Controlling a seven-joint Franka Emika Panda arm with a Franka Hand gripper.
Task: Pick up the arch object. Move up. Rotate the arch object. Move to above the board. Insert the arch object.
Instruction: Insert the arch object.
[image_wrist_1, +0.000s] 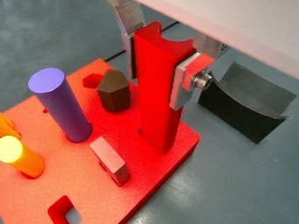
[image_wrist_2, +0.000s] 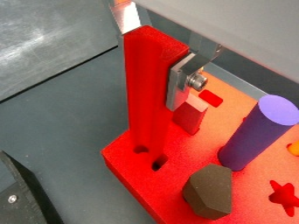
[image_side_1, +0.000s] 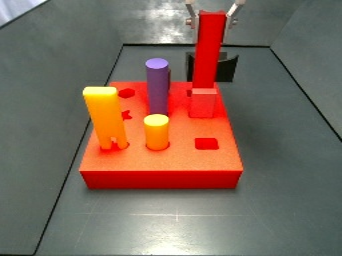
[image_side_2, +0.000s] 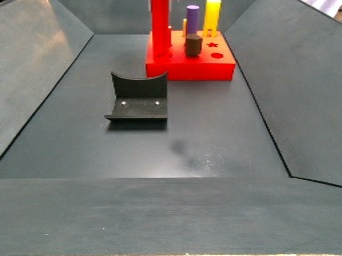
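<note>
The arch object (image_wrist_1: 158, 96) is a tall red block with a curved notch in its top end. It stands upright with its lower end down on the red board (image_wrist_1: 176, 171), near the board's corner closest to the fixture. I cannot tell how deep it sits. My gripper (image_wrist_1: 158, 57) is shut on the arch's upper part, with one silver finger (image_wrist_1: 184, 79) on each side. It also shows in a wrist view (image_wrist_2: 152, 52) and in a side view (image_side_1: 210, 12), with the arch (image_side_1: 207, 55) below it. The arch (image_side_2: 159, 25) stands on the board (image_side_2: 194, 68).
On the board stand a purple cylinder (image_wrist_1: 61, 105), a brown pentagonal piece (image_wrist_1: 114, 90), a small red block (image_wrist_1: 111, 157), a tall yellow piece (image_side_1: 103, 118) and a short yellow cylinder (image_side_1: 158, 132). The dark fixture (image_side_2: 138, 100) stands on the floor beside the board.
</note>
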